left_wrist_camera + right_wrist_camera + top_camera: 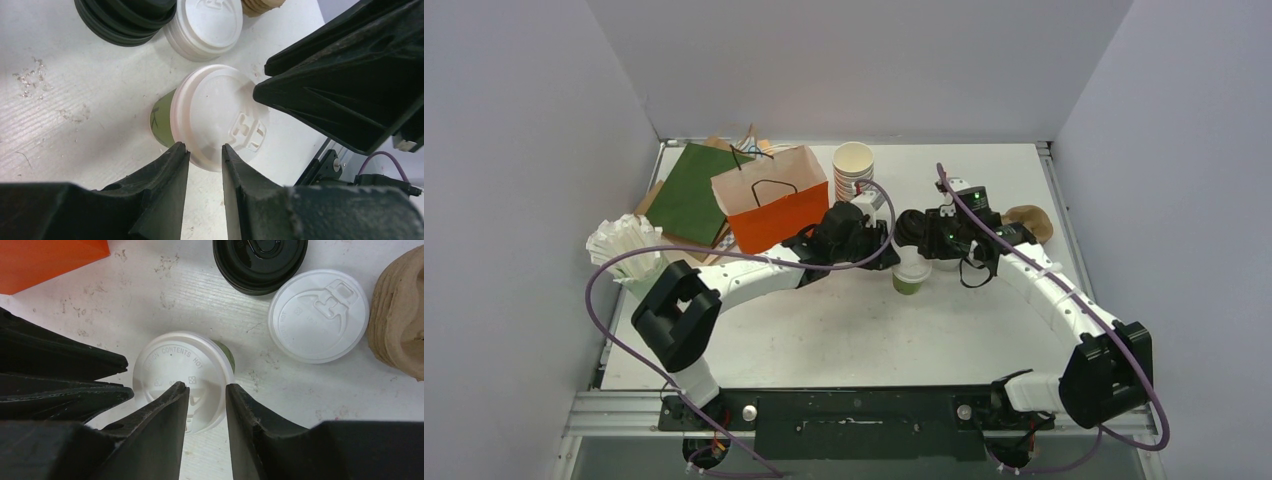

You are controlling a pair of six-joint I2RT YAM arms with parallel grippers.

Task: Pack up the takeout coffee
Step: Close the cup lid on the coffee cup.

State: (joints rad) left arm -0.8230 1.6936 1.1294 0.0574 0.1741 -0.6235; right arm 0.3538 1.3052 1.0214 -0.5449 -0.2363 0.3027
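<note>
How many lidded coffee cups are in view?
1: the white-lidded cup at the middle of the table. More may be hidden in the bag.

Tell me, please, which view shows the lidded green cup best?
Left wrist: the lidded green cup shows lid and green side clearly. Right wrist shows mainly its lid; top external shows it small.

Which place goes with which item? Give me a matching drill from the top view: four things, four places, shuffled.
Things:
1. lidded coffee cup
2. orange bag
3. stack of lidless cups
4. brown pulp stack

Places:
A. far right
B. centre
C. back left
D. back centre, just right of the bag

Pairs: 1-B, 2-C, 3-D, 4-A
</note>
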